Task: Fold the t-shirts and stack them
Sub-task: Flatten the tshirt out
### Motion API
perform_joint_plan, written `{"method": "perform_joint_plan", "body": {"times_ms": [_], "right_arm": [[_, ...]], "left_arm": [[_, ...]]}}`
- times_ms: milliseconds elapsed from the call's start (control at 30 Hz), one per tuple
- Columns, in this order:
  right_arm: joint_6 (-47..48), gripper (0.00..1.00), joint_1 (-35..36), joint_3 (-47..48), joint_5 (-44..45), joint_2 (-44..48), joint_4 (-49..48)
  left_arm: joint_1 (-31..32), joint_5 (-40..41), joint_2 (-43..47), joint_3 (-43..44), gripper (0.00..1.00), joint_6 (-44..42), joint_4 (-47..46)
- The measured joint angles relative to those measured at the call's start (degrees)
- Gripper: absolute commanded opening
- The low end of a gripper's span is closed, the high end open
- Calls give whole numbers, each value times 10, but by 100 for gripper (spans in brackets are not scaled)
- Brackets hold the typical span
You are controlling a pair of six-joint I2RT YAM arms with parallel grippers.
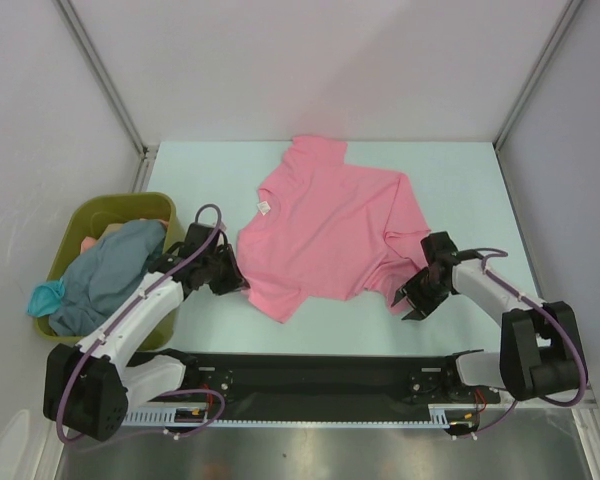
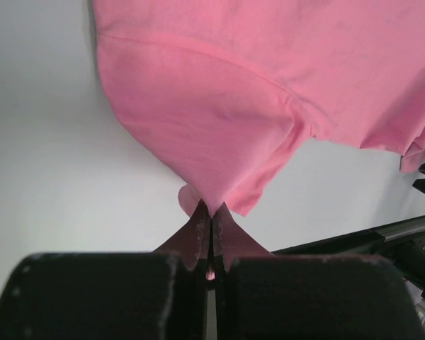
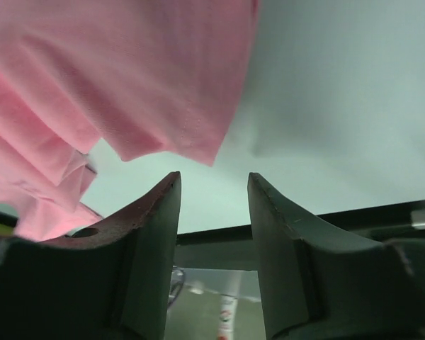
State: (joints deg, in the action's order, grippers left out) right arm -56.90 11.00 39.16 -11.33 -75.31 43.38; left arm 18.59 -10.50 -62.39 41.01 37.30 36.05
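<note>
On the pink t-shirt [image 1: 330, 235], a white tag [image 1: 263, 208], print unreadable.

left fingers [image 2: 197, 239] clamped together; right fingers [image 3: 154, 227] spread apart.

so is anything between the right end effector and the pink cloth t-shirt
Nothing visible. The open right end effector faces an edge of the bubblegum pink cloth t-shirt, with only bare pale table in the gap. The left end effector is shut on another edge of the shirt.
</note>
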Motion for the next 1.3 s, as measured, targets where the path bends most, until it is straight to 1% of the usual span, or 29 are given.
{"method": "perform_joint_plan", "body": {"times_ms": [167,367,567,900,1000,1100,1133,1233,1267,1300], "right_arm": [[-82,52,1,-17,4,30,-19],[-133,52,1,-17,9,13,-36],[-163,50,13,-14,29,1,-20],[-190,48,25,-11,31,-43,-21],[-192,45,25,-9,31,-48,-21],[-193,39,25,-3,25,-59,-22],[-195,33,25,-1,22,-64,-22],[-198,23,24,0,11,-71,-30],[-200,15,23,0,9,-73,-34],[-200,11,22,0,7,-74,-38]], "left_arm": [[0,-2,0,3,0,-4,0],[0,-2,2,3,0,-10,1],[-8,-2,2,5,0,-22,5],[-22,-2,2,22,0,-41,10],[-25,-2,2,26,0,-45,10],[-27,-2,2,27,1,-48,10],[-27,-2,2,27,0,-49,10],[-28,-2,2,27,1,-49,10],[-28,-2,2,27,0,-49,10],[-29,-2,3,27,0,-49,10]]}}
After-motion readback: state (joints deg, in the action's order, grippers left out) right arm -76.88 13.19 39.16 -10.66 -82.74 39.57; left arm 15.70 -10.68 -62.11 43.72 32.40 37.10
